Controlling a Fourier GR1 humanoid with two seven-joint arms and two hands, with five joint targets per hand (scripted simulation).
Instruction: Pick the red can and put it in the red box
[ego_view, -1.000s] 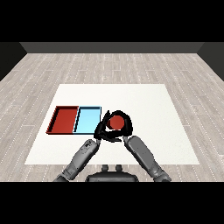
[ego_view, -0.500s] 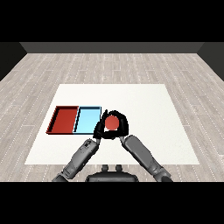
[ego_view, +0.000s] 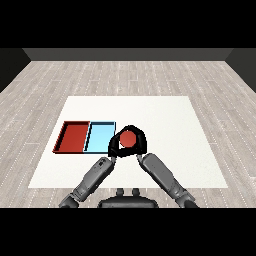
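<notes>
Nearest the viewer, two grey forearms reach up from the lower corners onto the white table (ego_view: 165, 115). Just beyond them, the right hand (ego_view: 136, 148) is curled round the red can (ego_view: 128, 138), holding it beside the right edge of the light blue tray (ego_view: 99, 138). The left hand (ego_view: 113, 150) sits close against the can's left side; whether its fingers are clenched or relaxed cannot be told. Left of the blue tray lies the red tray (ego_view: 73, 137), touching it.

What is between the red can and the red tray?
In the head view, the light blue tray lies between the red can, held in the right robot hand, and the red tray.
</notes>
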